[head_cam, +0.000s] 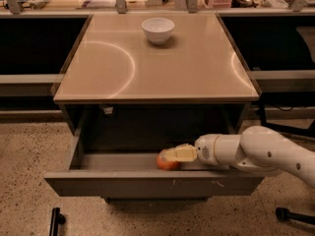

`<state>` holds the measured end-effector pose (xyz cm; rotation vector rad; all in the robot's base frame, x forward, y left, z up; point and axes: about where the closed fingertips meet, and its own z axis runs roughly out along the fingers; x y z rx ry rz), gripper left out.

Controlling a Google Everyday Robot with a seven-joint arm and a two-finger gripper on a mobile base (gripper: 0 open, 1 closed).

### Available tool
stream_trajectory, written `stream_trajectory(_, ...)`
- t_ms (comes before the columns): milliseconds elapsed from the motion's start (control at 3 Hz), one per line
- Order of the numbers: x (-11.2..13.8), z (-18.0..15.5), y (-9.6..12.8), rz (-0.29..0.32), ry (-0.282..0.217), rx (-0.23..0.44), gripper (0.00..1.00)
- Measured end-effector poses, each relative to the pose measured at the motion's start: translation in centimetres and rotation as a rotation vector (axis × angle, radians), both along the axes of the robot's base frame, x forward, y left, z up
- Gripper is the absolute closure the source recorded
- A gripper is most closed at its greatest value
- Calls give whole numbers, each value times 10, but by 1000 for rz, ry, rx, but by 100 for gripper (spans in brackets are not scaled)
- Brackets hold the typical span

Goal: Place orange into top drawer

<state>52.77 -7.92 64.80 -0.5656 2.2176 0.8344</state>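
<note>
Standing pulled out nearest the camera, the top drawer (147,183) holds the orange (165,164) just behind its scratched front panel. The gripper (173,155) reaches in from the right, touching the orange's upper side; it is open and does not clasp the fruit. Farther back, 1 white bowl (158,29) sits on the worktop (197,68).

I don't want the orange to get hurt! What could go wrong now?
The orange is round and lies just behind the front panel of the open top drawer, so it might roll about. The gripper sits right at the orange inside the drawer; lifting out carelessly could drag it or bump the panel. The arm reaches over the drawer's front, so closing it now would likely pinch it.
</note>
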Motion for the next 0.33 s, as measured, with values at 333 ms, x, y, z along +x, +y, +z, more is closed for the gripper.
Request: stream_trajectory(333, 0, 0, 0, 0, 0, 0, 0)
